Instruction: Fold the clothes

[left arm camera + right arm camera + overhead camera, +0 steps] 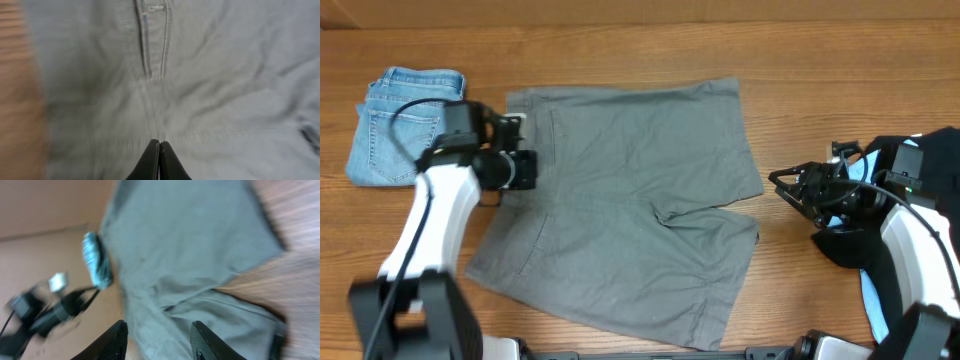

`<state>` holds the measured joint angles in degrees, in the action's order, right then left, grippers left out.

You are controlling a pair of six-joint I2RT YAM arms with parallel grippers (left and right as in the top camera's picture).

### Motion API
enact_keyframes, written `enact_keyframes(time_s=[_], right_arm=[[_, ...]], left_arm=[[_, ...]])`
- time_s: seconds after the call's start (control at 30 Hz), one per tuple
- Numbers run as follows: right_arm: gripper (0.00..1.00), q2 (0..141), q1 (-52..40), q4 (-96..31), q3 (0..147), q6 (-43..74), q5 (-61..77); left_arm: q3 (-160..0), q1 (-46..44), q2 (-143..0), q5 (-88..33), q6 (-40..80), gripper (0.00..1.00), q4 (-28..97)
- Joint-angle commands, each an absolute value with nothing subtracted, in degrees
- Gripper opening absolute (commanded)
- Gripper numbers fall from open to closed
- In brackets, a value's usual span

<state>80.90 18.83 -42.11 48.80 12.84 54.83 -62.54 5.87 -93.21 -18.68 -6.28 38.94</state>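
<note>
Across the middle of the overhead frame: grey shorts (630,200) spread flat on the wooden surface (800,80), waistband toward the left, both legs reaching right, one to the upper right and one to the lower right. A few soft creases around the crotch, otherwise smooth.

At the left edge of the shorts, over the waistband: left claw (525,168), pointing right. From its own wrist camera, left claw (159,144) with fingers pressed tight together at the bottom centre, low over grey cloth, pocket stitching (152,40) running down from the top of the frame (blurred; cannot tell whether any cloth sits pinched between the tips).

Right of the shorts, just off the leg hems and over bare wood: right claw (782,185), facing left. In the right wrist view, right claw (159,325) part open with nothing between the fingers - grey shorts beyond them.

Upper left of the overhead frame: folded light-blue jeans (405,125), near the waistband but apart from it.

Far right, partly under the right arm: black garment (840,250) and sky-blue garment (872,295) - shapes hard to make out.
</note>
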Motion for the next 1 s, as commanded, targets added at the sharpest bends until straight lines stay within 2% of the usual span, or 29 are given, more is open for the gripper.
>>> enact_keyframes(time_s=[0.0,0.23,0.5,0.63,0.77,0.87,0.97], right_arm=[[0.43,76.4,16.3,-42.4,50.3,6.7,61.6],[0.45,73.6,6.3,-41.7,50.3,2.5,58.0],[0.46,73.6,-5.8,-41.7,50.3,4.0,45.9],[0.50,74.0,-9.2,-41.1,50.3,11.1,35.1],[0.50,75.7,-10.1,-38.7,50.2,17.5,30.0],[0.44,79.7,-10.1,-35.7,50.2,19.9,30.1],[0.41,85.1,-10.8,-33.6,50.2,20.4,31.6]], left_arm=[[-61.9,4.1,-101.0,-17.3,-10.3,0.04,34.2],[-61.9,4.2,-111.6,-12.2,-9.0,0.04,23.5],[-61.9,8.1,-117.5,4.9,5.5,0.04,16.9],[-62.1,12.1,-117.3,4.4,12.5,0.04,18.4],[-63.1,12.8,-117.2,0.7,11.3,0.04,20.2],[-64.8,12.4,-115.5,-5.8,8.7,0.05,23.0],[-66.8,12.4,-111.3,-10.5,8.7,0.13,26.9]])
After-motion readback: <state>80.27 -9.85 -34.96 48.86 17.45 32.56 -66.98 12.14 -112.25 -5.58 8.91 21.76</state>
